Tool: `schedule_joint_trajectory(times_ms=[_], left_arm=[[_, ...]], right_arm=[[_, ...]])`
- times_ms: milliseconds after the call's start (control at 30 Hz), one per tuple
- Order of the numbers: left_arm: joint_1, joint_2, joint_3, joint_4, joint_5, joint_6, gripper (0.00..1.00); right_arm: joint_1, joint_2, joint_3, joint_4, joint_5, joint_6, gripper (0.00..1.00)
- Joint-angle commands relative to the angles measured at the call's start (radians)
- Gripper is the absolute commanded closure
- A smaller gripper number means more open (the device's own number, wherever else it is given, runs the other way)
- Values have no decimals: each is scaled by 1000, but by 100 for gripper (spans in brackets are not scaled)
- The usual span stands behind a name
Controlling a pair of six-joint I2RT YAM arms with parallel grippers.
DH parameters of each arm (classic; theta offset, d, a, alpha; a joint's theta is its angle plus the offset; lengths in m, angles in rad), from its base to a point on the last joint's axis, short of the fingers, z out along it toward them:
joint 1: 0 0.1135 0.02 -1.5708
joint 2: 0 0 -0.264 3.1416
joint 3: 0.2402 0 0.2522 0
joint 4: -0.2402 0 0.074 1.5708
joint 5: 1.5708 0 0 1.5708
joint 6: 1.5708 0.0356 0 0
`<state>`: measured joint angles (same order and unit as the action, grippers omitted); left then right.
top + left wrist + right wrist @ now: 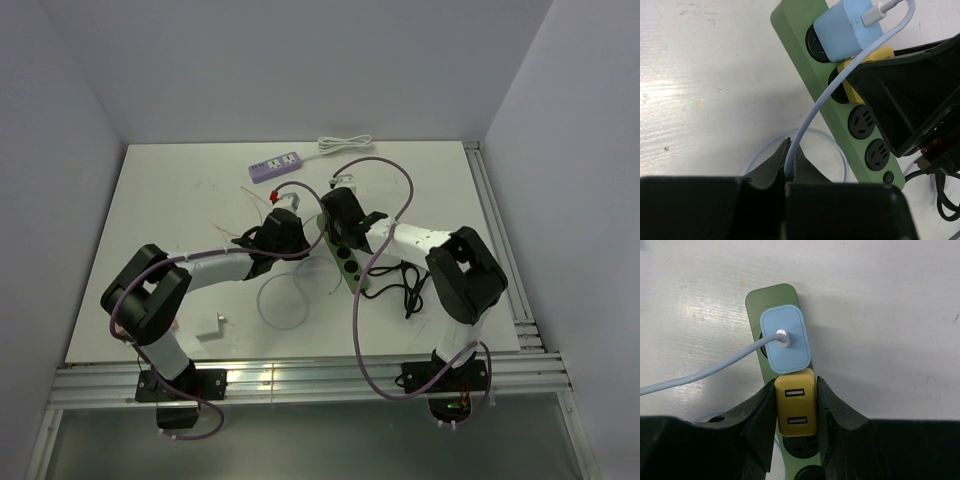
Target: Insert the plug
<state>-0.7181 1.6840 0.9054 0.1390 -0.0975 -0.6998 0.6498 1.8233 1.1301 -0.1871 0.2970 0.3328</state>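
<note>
Right claw (796, 386) is clenched on the yellow plug (796, 412), which sits on the green power strip (771, 297), prob. in the 2nd socket. The blue charger (786, 340) is just ahead of its fingertips. Left claw (790, 152) pinches the pale cable (815, 107), w/ the strip off to its right on the tabletop (700, 75).

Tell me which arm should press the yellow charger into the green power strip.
Right. The right jaws clamp the yellow charger directly over a socket of the power strip, next to the blue charger. The left jaws only pinch the blue cable beside the strip.
</note>
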Motion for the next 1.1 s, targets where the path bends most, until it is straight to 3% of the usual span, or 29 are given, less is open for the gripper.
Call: schedule_joint_trajectory(times_ms=[0,133,300,500,800,1067], left_arm=[[2,-20,36,-15,-2,8,99],[3,-14,71,-36,-8,17,98],[5,-3,98,-55,2,26,96],[11,-17,109,-70,-14,29,94],[28,26,130,-76,12,36,94],[55,11,130,-78,18,40,93]], right_arm=[[48,200,-208,-89,-225,202,100],[37,248,-183,-92,-248,207,100],[30,191,-277,-2,-262,242,100],[30,117,-292,-8,-200,247,100],[56,113,-466,182,-209,353,100],[73,117,-424,123,-153,334,100]])
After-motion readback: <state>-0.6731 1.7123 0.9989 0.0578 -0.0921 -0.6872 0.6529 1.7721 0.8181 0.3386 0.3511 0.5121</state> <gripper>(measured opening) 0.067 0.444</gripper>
